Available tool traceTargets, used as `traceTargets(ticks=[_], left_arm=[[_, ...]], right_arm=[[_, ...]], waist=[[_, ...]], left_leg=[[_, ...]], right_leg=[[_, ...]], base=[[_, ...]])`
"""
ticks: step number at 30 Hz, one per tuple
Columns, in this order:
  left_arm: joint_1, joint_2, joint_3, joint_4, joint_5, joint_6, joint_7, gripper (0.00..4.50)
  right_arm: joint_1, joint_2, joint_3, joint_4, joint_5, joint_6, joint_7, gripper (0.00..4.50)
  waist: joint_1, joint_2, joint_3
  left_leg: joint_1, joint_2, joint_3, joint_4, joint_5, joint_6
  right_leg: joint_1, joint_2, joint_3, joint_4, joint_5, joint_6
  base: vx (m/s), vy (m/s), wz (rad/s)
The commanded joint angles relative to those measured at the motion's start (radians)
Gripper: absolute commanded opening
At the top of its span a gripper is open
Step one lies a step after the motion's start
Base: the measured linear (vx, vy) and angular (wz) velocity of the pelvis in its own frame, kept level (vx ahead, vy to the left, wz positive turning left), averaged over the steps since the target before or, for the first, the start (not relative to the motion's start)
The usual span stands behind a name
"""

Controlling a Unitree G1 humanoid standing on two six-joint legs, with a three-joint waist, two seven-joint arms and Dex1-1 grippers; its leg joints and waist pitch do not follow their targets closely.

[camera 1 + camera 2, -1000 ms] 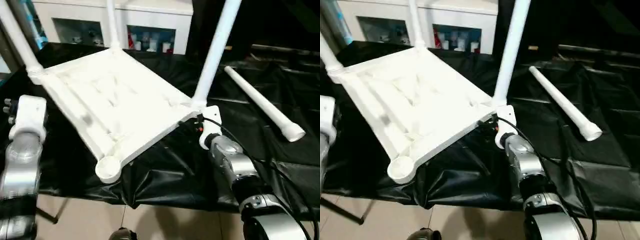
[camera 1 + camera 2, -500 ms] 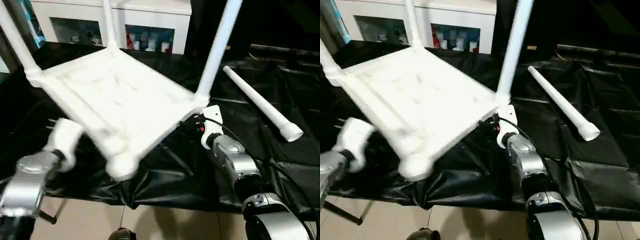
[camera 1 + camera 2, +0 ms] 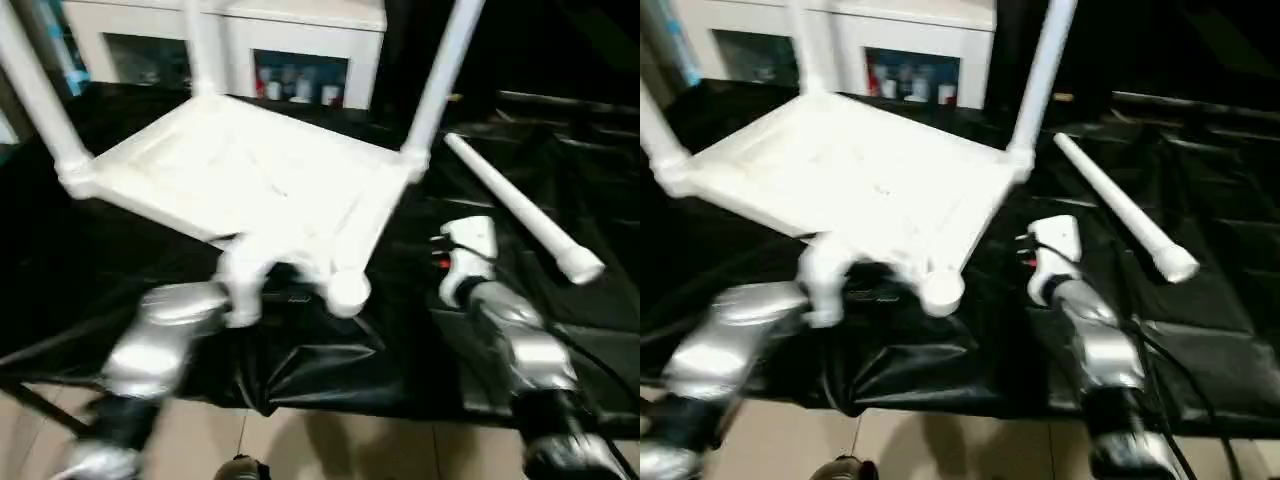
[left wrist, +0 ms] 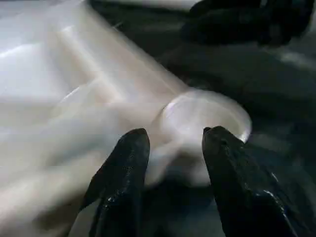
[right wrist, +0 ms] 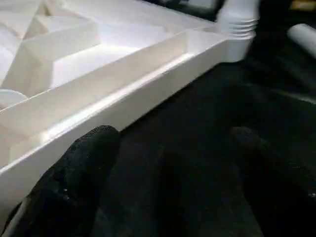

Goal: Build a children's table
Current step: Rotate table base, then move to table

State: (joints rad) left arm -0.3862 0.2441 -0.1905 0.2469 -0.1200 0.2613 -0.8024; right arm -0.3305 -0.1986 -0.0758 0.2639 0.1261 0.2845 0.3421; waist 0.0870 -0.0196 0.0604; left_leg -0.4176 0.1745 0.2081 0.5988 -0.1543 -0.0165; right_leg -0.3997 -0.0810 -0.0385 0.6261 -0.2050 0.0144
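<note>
Socket and leg are the pair the coming move turns on. The small all-white plastic children's table (image 3: 250,175) lies upside down on the black-covered worktop (image 3: 330,350), ribbed underside up, three long white tubular legs rising from its left, far and right corners. The fourth round corner socket (image 3: 347,290) is empty and points toward the near edge. The loose white tubular leg (image 3: 520,205) lies flat on the cover to the right of the tabletop, well apart from that socket; its long axis runs from far-left to near-right, flared end nearest the robot.

The right gripper (image 5: 163,148) hovers between the tabletop's right edge and the loose leg, its jaws wide apart and holding nothing; the black cover shows between them in the right wrist view. It is clearly the nearer arm to the leg, which lies just to its right and a little farther off. The left gripper (image 4: 170,148) sits at the empty socket, jaws partly spread on either side of the socket's round rim; whether they actually clamp it I cannot tell, as that view is smeared.

In my judgement the right arm would fetch the leg while the left steadies the corner.

The cover is glossy and wrinkled, draping over the near edge. Beyond the worktop stands a white cabinet (image 3: 290,45) with small items on its shelves.
</note>
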Motion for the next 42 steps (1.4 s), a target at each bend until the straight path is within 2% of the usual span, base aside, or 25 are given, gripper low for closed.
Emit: traceTargets(ticks=[1, 7, 10, 11, 12, 17, 20, 22, 23, 24, 26, 27, 28, 29, 30, 32, 33, 34, 35, 36, 37, 38, 39, 41, 42], left_arm=[[-0.015, -0.014, -0.014, 0.006, 0.003, -0.018, 0.008, 2.09], [0.024, -0.103, 0.152, -0.067, -0.068, -0.047, 0.231, 2.09], [0.046, -0.109, 0.270, -0.050, -0.008, -0.110, 0.454, 2.09], [0.054, -0.107, 0.286, -0.052, 0.005, -0.111, 0.484, 2.09], [0.054, -0.107, 0.287, -0.052, 0.006, -0.110, 0.487, 2.09], [0.064, -0.120, 0.294, -0.059, 0.068, -0.102, 0.612, 2.09], [0.062, -0.142, 0.289, -0.061, 0.074, -0.103, 0.652, 2.09], [0.057, -0.148, 0.287, -0.055, 0.080, -0.112, 0.666, 2.09], [0.053, -0.152, 0.289, -0.050, 0.080, -0.114, 0.671, 2.09], [0.050, -0.155, 0.292, -0.045, 0.081, -0.117, 0.676, 2.09], [0.044, -0.156, 0.294, -0.040, 0.088, -0.121, 0.687, 2.09], [0.044, -0.156, 0.296, -0.040, 0.089, -0.120, 0.691, 2.09], [0.044, -0.156, 0.296, -0.040, 0.089, -0.120, 0.691, 2.09], [0.043, -0.155, 0.297, -0.042, 0.090, -0.116, 0.701, 2.09], [0.043, -0.154, 0.298, -0.042, 0.091, -0.114, 0.707, 2.09], [0.043, -0.150, 0.299, -0.040, 0.091, -0.117, 0.713, 2.09], [0.042, -0.148, 0.304, -0.037, 0.093, -0.113, 0.724, 2.09], [0.038, -0.147, 0.310, -0.032, 0.093, -0.107, 0.735, 2.09], [0.035, -0.146, 0.316, -0.032, 0.085, -0.111, 0.730, 2.09], [0.034, -0.146, 0.317, -0.033, 0.081, -0.116, 0.725, 2.09], [0.031, -0.144, 0.319, -0.035, 0.070, -0.110, 0.711, 2.09], [0.030, -0.143, 0.319, -0.037, 0.063, -0.104, 0.703, 2.09], [0.026, -0.143, 0.323, -0.034, 0.049, -0.101, 0.692, 2.09], [0.025, -0.145, 0.326, -0.033, 0.037, -0.097, 0.687, 2.09], [0.026, -0.144, 0.324, -0.033, 0.036, -0.100, 0.684, 2.09]], right_arm=[[0.018, -0.011, -0.020, -0.066, 0.015, 0.044, -0.010, 3.96], [0.077, -0.012, 0.006, -0.209, -0.002, 0.093, -0.020, 3.96], [0.059, 0.030, -0.010, -0.230, -0.010, 0.076, -0.099, 3.96], [0.054, 0.043, -0.015, -0.231, -0.001, 0.072, -0.109, 3.96], [0.054, 0.044, -0.016, -0.231, 0.001, 0.072, -0.109, 3.96], [0.052, 0.086, -0.019, -0.231, 0.031, 0.067, -0.112, 3.96], [0.049, 0.090, -0.009, -0.231, 0.033, 0.074, -0.107, 3.96], [0.046, 0.090, 0.002, -0.229, 0.028, 0.072, -0.104, 3.96], [0.045, 0.091, 0.005, -0.225, 0.026, 0.069, -0.103, 3.96], [0.044, 0.092, 0.007, -0.223, 0.025, 0.067, -0.104, 3.96], [0.041, 0.093, 0.002, -0.211, 0.028, 0.060, -0.105, 3.96], [0.041, 0.094, 0.000, -0.207, 0.028, 0.057, -0.105, 3.96], [0.041, 0.094, 0.000, -0.207, 0.028, 0.057, -0.105, 3.96], [0.042, 0.095, 0.001, -0.199, 0.027, 0.051, -0.105, 3.96], [0.042, 0.096, 0.002, -0.195, 0.026, 0.049, -0.106, 3.96], [0.044, 0.097, 0.008, -0.189, 0.025, 0.048, -0.109, 3.96], [0.045, 0.099, 0.009, -0.189, 0.025, 0.048, -0.111, 3.96], [0.048, 0.102, 0.011, -0.189, 0.027, 0.049, -0.114, 3.96], [0.050, 0.104, 0.011, -0.190, 0.027, 0.049, -0.116, 3.96], [0.051, 0.105, 0.012, -0.190, 0.028, 0.049, -0.117, 3.96], [0.052, 0.107, 0.013, -0.191, 0.029, 0.050, -0.117, 3.96], [0.054, 0.108, 0.014, -0.191, 0.029, 0.049, -0.116, 3.96], [0.057, 0.109, 0.016, -0.193, 0.030, 0.049, -0.115, 3.96], [0.059, 0.110, 0.017, -0.195, 0.030, 0.048, -0.116, 3.96], [0.061, 0.111, 0.017, -0.196, 0.031, 0.047, -0.115, 3.96]], waist=[[-0.004, 0.008, -0.076], [-0.029, 0.003, -0.071], [-0.035, -0.001, -0.065], [-0.045, -0.015, -0.064], [-0.044, -0.008, -0.065], [-0.038, -0.006, -0.067], [-0.043, 0.004, -0.067], [-0.062, 0.025, -0.065], [-0.067, 0.034, -0.065], [-0.074, 0.029, -0.064], [-0.080, 0.011, -0.063], [-0.076, -0.024, -0.065], [-0.068, -0.050, -0.070], [-0.021, -0.063, -0.078], [-0.030, -0.059, -0.060], [-0.034, -0.048, -0.068], [-0.034, 0.013, -0.088], [-0.058, 0.048, -0.105], [-0.069, 0.038, -0.104], [-0.072, 0.016, -0.091], [-0.055, 0.001, -0.080], [-0.050, -0.017, -0.084], [-0.021, -0.017, -0.083], [-0.011, -0.022, -0.069], [-0.012, -0.025, -0.069]], left_leg=[[0.043, 0.055, -0.032, -0.079, -0.236, -0.042], [0.036, 0.056, -0.032, -0.076, -0.253, -0.008], [0.039, 0.056, -0.035, -0.078, -0.289, -0.016], [0.036, 0.055, -0.037, -0.080, -0.301, -0.020], [0.039, 0.055, -0.039, -0.082, -0.308, -0.026], [0.054, 0.064, -0.041, -0.085, -0.295, -0.044], [0.073, 0.093, -0.068, -0.100, -0.328, -0.111], [0.087, 0.188, -0.127, -0.153, -0.375, -0.093], [0.089, 0.217, -0.135, -0.175, -0.418, -0.069], [0.088, 0.220, -0.135, -0.180, -0.435, -0.044], [0.077, 0.203, -0.122, -0.184, -0.469, 0.036], [0.065, 0.093, -0.052, -0.102, -0.494, 0.083], [0.050, -0.016, 0.002, 0.022, -0.423, 0.094], [0.004, -0.054, -0.004, 0.149, -0.306, 0.127], [-0.027, -0.051, -0.026, 0.180, -0.237, 0.111], [-0.028, -0.052, -0.042, 0.151, -0.250, 0.112], [0.017, 0.012, -0.081, 0.031, -0.149, 0.163], [0.105, 0.252, -0.220, -0.044, 0.037, 0.272], [0.124, 0.292, -0.234, -0.040, 0.141, 0.352], [0.118, 0.215, -0.181, -0.018, 0.269, 0.442], [0.059, 0.092, -0.110, 0.021, 0.186, 0.398], [0.045, 0.033, -0.088, 0.041, 0.100, 0.333], [0.013, 0.016, -0.077, 0.030, 0.001, 0.193], [0.036, 0.025, -0.065, -0.004, -0.182, 0.037], [0.038, 0.023, -0.062, -0.016, -0.219, 0.013]], right_leg=[[0.037, -0.061, 0.041, -0.072, -0.040, -0.177], [0.040, -0.059, 0.038, -0.079, -0.098, -0.210], [0.035, -0.057, 0.039, -0.088, -0.204, -0.172], [0.036, -0.057, 0.037, -0.091, -0.248, -0.153], [0.033, -0.058, 0.037, -0.093, -0.285, -0.135], [0.020, -0.047, 0.038, -0.085, -0.183, -0.139], [0.019, -0.010, 0.014, -0.071, -0.093, -0.145], [0.014, -0.007, -0.019, -0.021, -0.038, -0.163], [0.006, -0.009, -0.033, 0.006, -0.042, -0.165], [0.005, -0.011, -0.036, 0.015, -0.036, -0.167], [0.014, -0.030, -0.029, 0.013, -0.037, -0.209], [0.010, -0.036, -0.022, -0.073, -0.098, -0.364], [0.022, -0.034, -0.025, -0.128, -0.167, -0.398], [0.077, -0.096, 0.020, -0.162, -0.323, -0.404], [0.067, -0.100, 0.004, -0.159, -0.347, -0.357], [0.085, -0.100, 0.007, -0.159, -0.350, -0.274], [0.091, -0.061, -0.032, -0.179, -0.285, -0.067], [0.026, -0.036, -0.080, -0.049, -0.177, 0.044], [-0.031, -0.044, -0.059, 0.039, -0.166, 0.057], [-0.083, -0.055, -0.003, 0.087, -0.082, 0.008], [-0.043, -0.072, 0.042, 0.005, 0.008, -0.058], [-0.016, -0.073, 0.056, -0.018, 0.021, -0.069], [0.033, -0.119, 0.060, -0.049, -0.072, -0.102], [0.024, -0.096, 0.050, -0.077, -0.277, -0.115], [0.027, -0.083, 0.044, -0.079, -0.332, -0.101]], base=[[0.000, 0.000, 0.00], [0.000, 0.000, 0.00], [0.000, 0.000, 0.00], [0.000, 0.000, 0.00], [0.000, 0.000, 0.00], [0.000, 0.000, 0.00], [0.000, 0.000, 0.00], [0.000, 0.000, 0.00], [-0.009, -0.091, 0.09], [-0.019, -0.143, 0.05], [-0.026, -0.172, 0.02], [-0.032, -0.228, 0.00], [-0.032, -0.228, 0.00], [-0.028, -0.212, 0.00], [-0.040, -0.193, -0.03], [-0.045, -0.174, -0.02], [-0.073, -0.130, 0.11], [-0.073, -0.130, 0.11], [-0.071, -0.149, 0.04], [-0.054, -0.123, 0.01], [-0.054, -0.123, 0.01], [-0.079, -0.116, 0.04], [-0.122, -0.150, -0.04], [-0.119, -0.152, -0.01], [-0.089, -0.132, 0.05]])
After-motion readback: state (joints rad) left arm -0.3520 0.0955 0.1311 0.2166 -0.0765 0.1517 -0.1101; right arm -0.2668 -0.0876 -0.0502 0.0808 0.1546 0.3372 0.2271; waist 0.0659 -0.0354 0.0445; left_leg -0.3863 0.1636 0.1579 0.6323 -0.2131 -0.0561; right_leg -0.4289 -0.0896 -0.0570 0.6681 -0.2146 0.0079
